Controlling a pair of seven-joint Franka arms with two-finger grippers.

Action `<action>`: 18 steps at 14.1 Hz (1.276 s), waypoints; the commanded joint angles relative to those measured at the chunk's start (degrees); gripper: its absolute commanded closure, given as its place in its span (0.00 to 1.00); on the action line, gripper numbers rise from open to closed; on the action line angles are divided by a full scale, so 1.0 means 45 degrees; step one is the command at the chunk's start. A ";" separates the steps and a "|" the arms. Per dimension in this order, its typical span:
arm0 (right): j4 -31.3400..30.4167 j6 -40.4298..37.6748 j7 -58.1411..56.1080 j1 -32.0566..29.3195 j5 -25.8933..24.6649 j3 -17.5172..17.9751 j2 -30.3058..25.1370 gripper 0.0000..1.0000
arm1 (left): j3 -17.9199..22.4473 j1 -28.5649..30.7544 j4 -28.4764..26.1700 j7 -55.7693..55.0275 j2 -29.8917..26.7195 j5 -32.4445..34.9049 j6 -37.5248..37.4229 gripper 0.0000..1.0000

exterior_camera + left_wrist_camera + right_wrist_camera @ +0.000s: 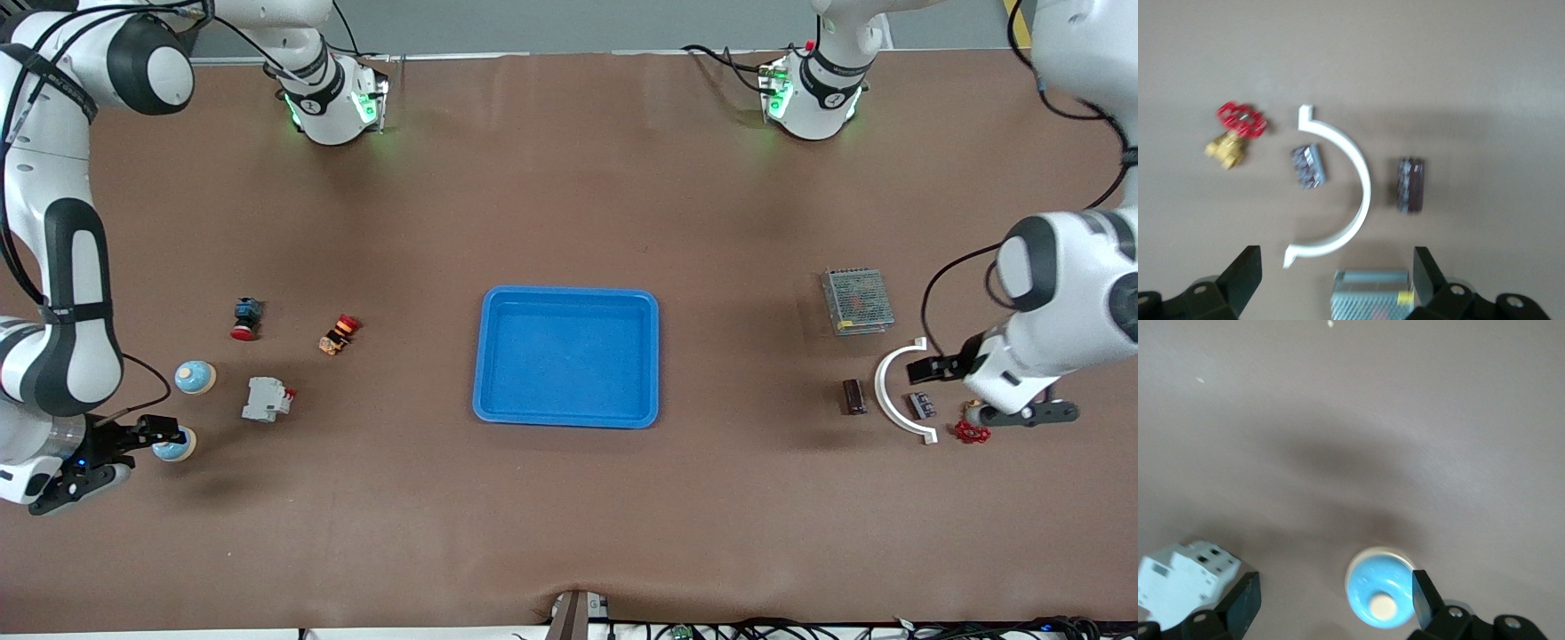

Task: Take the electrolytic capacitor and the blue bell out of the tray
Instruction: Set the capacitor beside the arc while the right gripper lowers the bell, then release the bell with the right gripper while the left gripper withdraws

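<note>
A: Room around the capacitor [854, 396]?

B: Open desk [569, 178] toward the blue tray [569, 356]. Toward the left arm's end, the white curved bracket [896, 392] sits just beside it, with a small block [921, 405] inside its curve.

A: And the bell [172, 444]?

B: A second bell [194, 377] and a white breaker [266, 399] lie near, farther from the camera. The stretch from the breaker to the tray is bare.

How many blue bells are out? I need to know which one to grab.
2. One bell sits beside the white breaker; the other bell lies nearer the front camera, under the open right gripper.
</note>
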 commanded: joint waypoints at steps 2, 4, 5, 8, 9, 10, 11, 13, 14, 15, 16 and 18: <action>0.0291 -0.0350 0.1736 0.0761 0.0125 -0.0028 -0.0171 0.00 | -0.0151 0.0446 -0.0289 0.0407 -0.2006 -0.0262 -0.1957 0.00; 0.0371 -0.0350 0.2694 0.1210 0.0105 -0.0047 -0.0191 0.00 | -0.0151 0.0427 -0.0347 0.0387 -0.3177 -0.0515 -0.3050 0.00; 0.0390 -0.0350 0.3124 0.1387 0.0105 -0.0048 -0.0191 0.00 | -0.0171 0.0408 -0.0367 0.0368 -0.3724 -0.0554 -0.3500 0.00; 0.0390 -0.0350 0.4296 0.1778 0.0105 -0.0048 -0.0327 0.00 | -0.0714 0.0330 -0.0386 -0.0002 -0.4976 -0.1237 -0.4402 0.00; 0.0371 -0.0350 0.4609 0.1914 0.0066 -0.0067 -0.0521 0.00 | -0.1105 0.0330 -0.0406 -0.0525 -0.5212 -0.1258 -0.4481 0.00; 0.0351 -0.0370 0.5019 0.2128 0.0008 -0.0106 -0.0600 0.00 | -0.1573 0.0330 -0.0387 -0.1362 -0.5291 -0.1239 -0.4539 0.00; 0.0312 -0.0602 0.5390 0.2150 -0.0128 -0.0106 -0.0833 0.00 | -0.2099 0.0330 -0.0387 -0.2009 -0.5311 -0.1238 -0.4540 0.00; 0.0273 -0.1498 0.6034 0.2227 -0.0246 -0.0106 -0.1224 0.00 | -0.2843 0.0330 -0.0309 -0.2696 -0.5273 -0.1238 -0.4521 0.00; 0.0215 -0.1812 0.6406 0.2344 -0.0440 -0.0106 -0.1555 0.00 | -0.3001 0.0330 -0.0134 -0.2757 -0.5195 -0.1238 -0.4520 0.00; 0.0176 -0.2144 0.6641 0.2442 -0.0906 -0.0087 -0.1906 0.00 | -0.3003 0.0407 0.0022 -0.2583 -0.5156 -0.1258 -0.4520 0.00; 0.0156 -0.2573 0.6895 0.2540 -0.1452 -0.0048 -0.2200 0.00 | -0.2945 0.0466 0.0043 -0.2408 -0.5136 -0.1258 -0.4520 0.00; 0.0117 -0.3296 0.7286 0.2696 -0.1867 -0.0048 -0.2843 0.00 | -0.2905 0.0621 0.0295 -0.2211 -0.4806 -0.1355 -0.4520 0.00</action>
